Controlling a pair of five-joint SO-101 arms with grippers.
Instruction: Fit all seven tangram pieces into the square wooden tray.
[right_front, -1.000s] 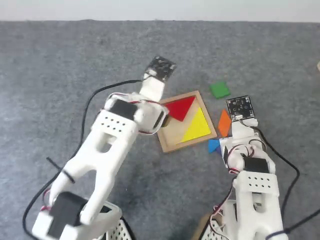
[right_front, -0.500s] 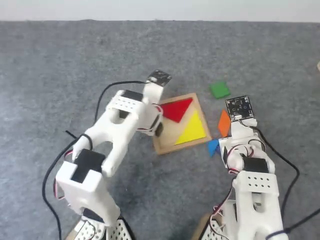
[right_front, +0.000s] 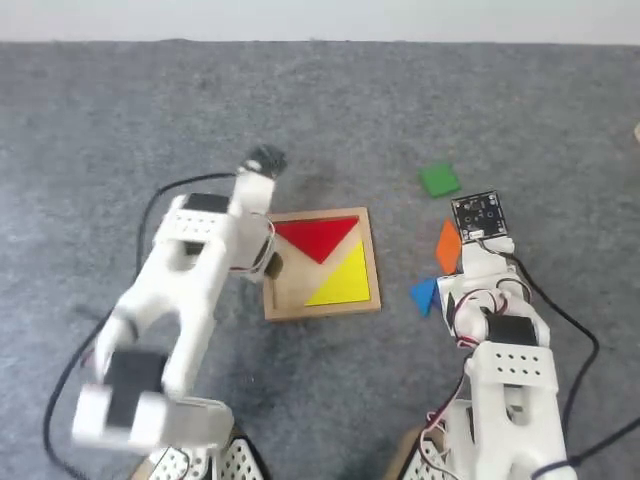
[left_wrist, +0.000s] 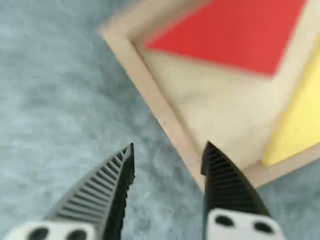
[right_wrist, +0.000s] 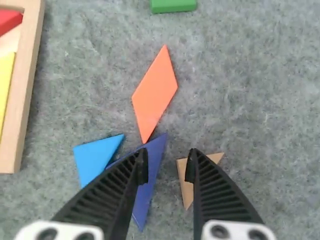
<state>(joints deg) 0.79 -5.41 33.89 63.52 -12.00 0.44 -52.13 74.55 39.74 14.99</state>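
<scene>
The square wooden tray (right_front: 320, 309) lies mid-table with a red triangle (right_front: 318, 237) and a yellow triangle (right_front: 343, 283) inside. My left gripper (right_front: 270, 264) is open at the tray's left rim. In the left wrist view, the left gripper (left_wrist: 168, 149) has one finger on the carpet and the other inside the tray rim (left_wrist: 142, 82). My right gripper (right_wrist: 166, 152) is open and holds nothing. It hovers over a dark blue triangle (right_wrist: 147, 175), between a light blue triangle (right_wrist: 95, 155) and a small brown triangle (right_wrist: 192, 177). An orange parallelogram (right_wrist: 155, 92) lies just beyond it.
A green square (right_front: 439, 180) sits on the grey carpet behind the right arm (right_front: 490, 310). The orange parallelogram (right_front: 449, 245) and the light blue triangle (right_front: 426, 294) lie between the tray and that arm. Bare carpet stretches to the left and far side.
The left arm swung left, and the tray slid left with it and turned square to the table. The right arm stayed still.
</scene>
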